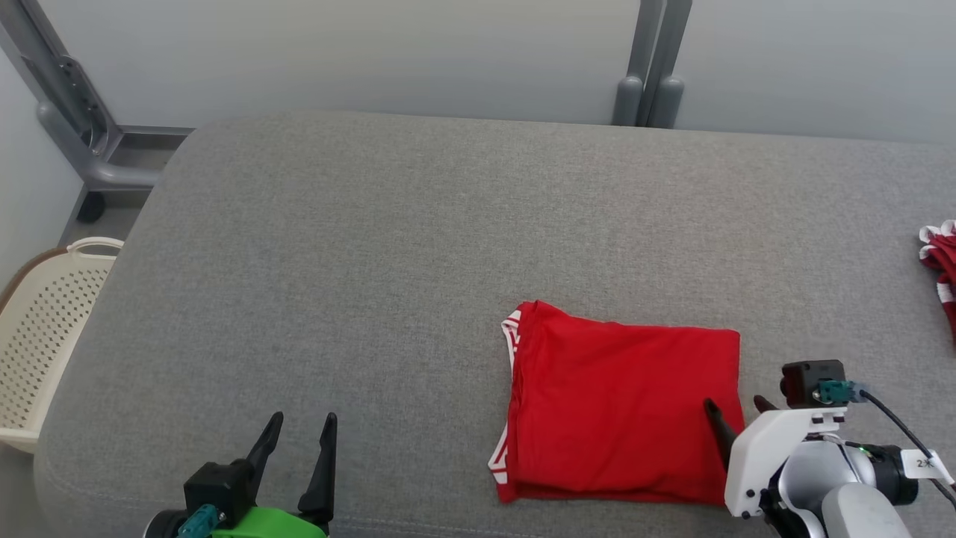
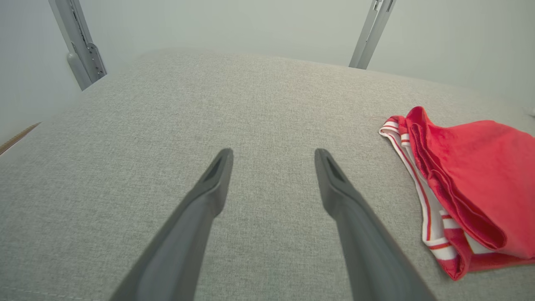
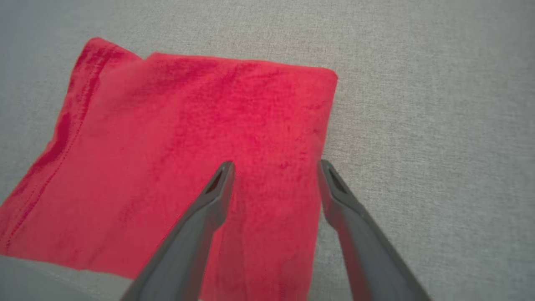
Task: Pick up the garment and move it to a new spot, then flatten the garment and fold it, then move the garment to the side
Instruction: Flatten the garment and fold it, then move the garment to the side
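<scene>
near the front left corner of the grey cushion (image 1: 373, 224) the left gripper (image 1: 304, 416) hangs spread wide and empty. by the front edge, right of centre, lies the garment (image 1: 624, 407). it looks light, soft and floppy, likely to unfold unless pinched through all layers at its right edge. it is a red folded rectangle with white-striped trim at its left. the right gripper (image 1: 733, 403) straddles that right edge, fingers wide apart, gripping nothing.

A grey padded surface (image 1: 358, 246) covered with woven fabric carries two things. A folded red garment (image 1: 620, 403) lies flat at 5 o'clock from its middle; a red-and-white striped cloth (image 1: 942, 261) lies at 3 o'clock, well apart.
</scene>
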